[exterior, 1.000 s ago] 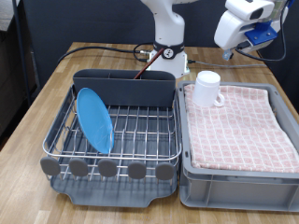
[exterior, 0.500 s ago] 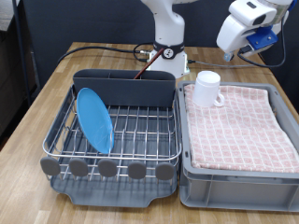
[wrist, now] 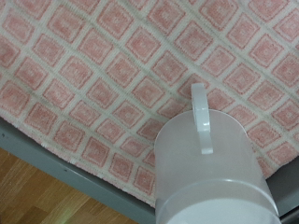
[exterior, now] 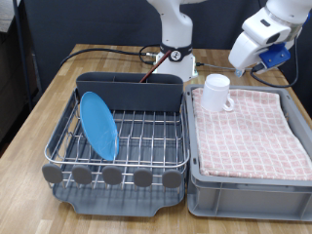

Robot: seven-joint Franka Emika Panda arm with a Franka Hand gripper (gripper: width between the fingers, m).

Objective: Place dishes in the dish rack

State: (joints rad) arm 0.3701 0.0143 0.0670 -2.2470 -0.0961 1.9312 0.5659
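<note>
The round bright-blue plate [exterior: 97,124] stands on edge in the silver wire dish rack [exterior: 146,136], at the exterior view's left. The white handled mug [exterior: 216,93] stands upside down on the pink checked cloth [exterior: 249,127] in the grey tub. It shows at the wrist view's lower right with its handle facing the cloth's middle. My gripper [exterior: 244,58] hangs in the air above and to the exterior view's right of the mug, apart from it. Its fingers do not show in the wrist view. The wooden spoon stands in the caddy behind the rack.
The dark grey oblong caddy [exterior: 132,91] sits at the rack's back edge. The grey tub [exterior: 244,190] stands next to the rack on the exterior view's right. Black cables [exterior: 97,54] lie on the wooden table behind the rack, by the robot's base [exterior: 177,54].
My gripper has moved down, closer to the mug's height. The plate and the mug have not moved.
</note>
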